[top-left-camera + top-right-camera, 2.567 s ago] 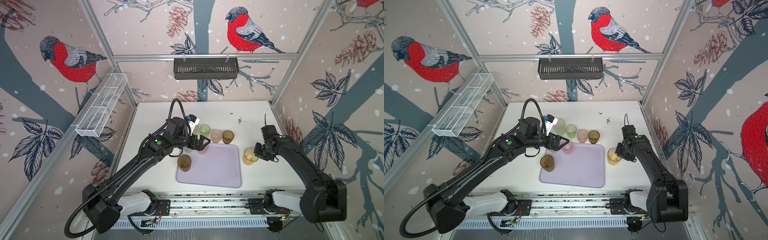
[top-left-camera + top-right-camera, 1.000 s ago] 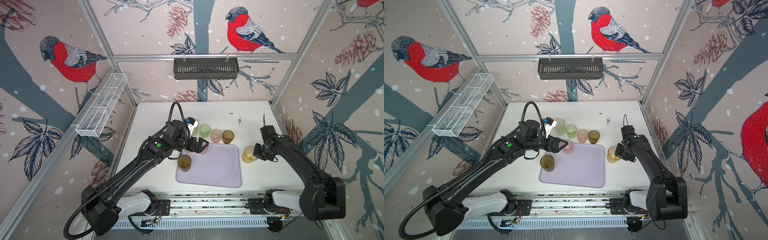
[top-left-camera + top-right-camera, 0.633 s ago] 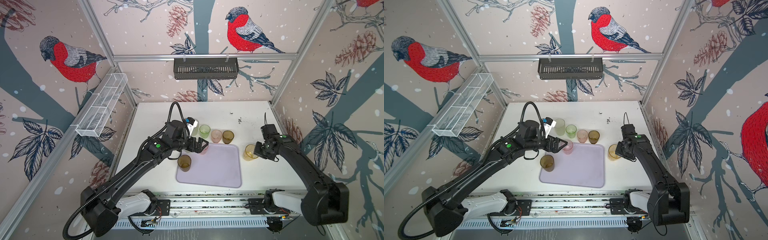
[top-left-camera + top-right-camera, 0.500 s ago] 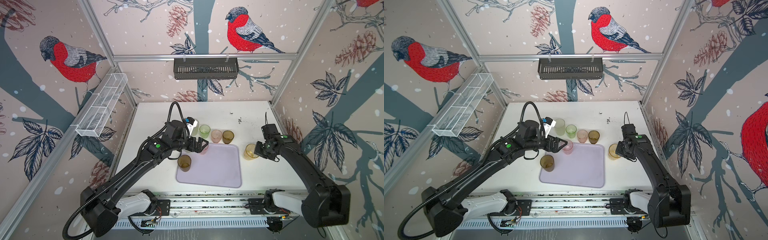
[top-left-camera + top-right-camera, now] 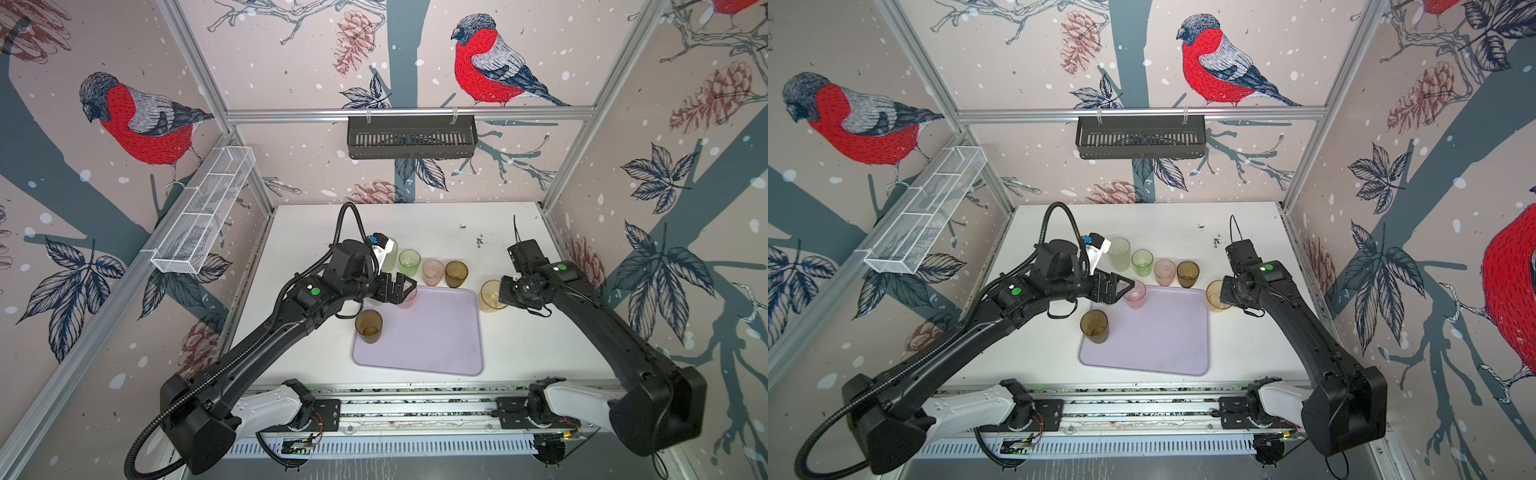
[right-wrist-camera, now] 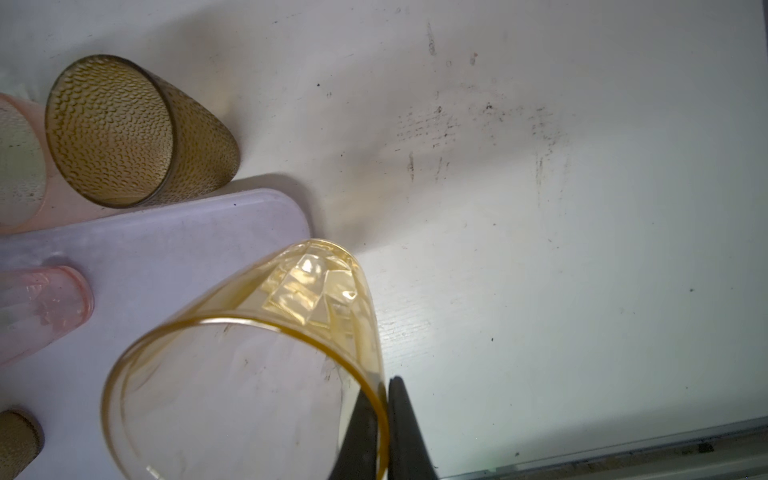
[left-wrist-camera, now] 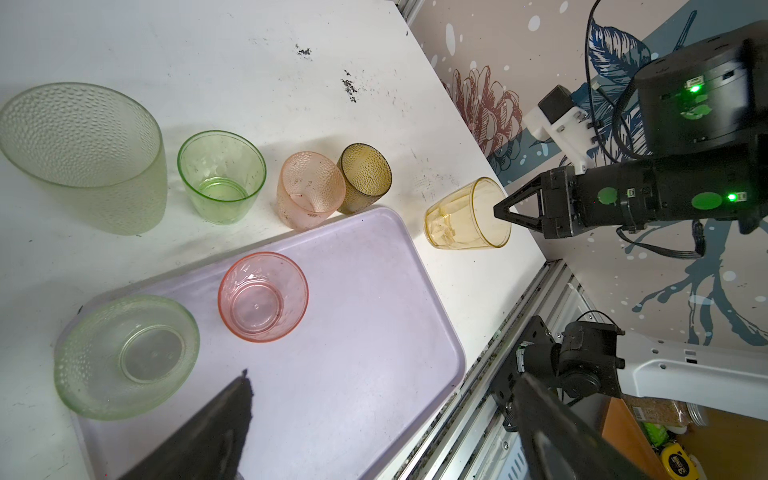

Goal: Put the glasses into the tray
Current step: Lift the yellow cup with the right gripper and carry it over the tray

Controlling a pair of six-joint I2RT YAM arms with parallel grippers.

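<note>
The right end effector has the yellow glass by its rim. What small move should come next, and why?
Probably shift the yellow glass sideways over the tray, then lower it. The right end effector pinches its rim, the glass is tilted beside the tray's corner, and the tray floor nearby is bare.

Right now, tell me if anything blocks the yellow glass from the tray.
Nothing visible does. The right gripper pinches the rim of the yellow glass just beside the tray, whose nearest part is bare; the pink glass stands farther in.
</note>
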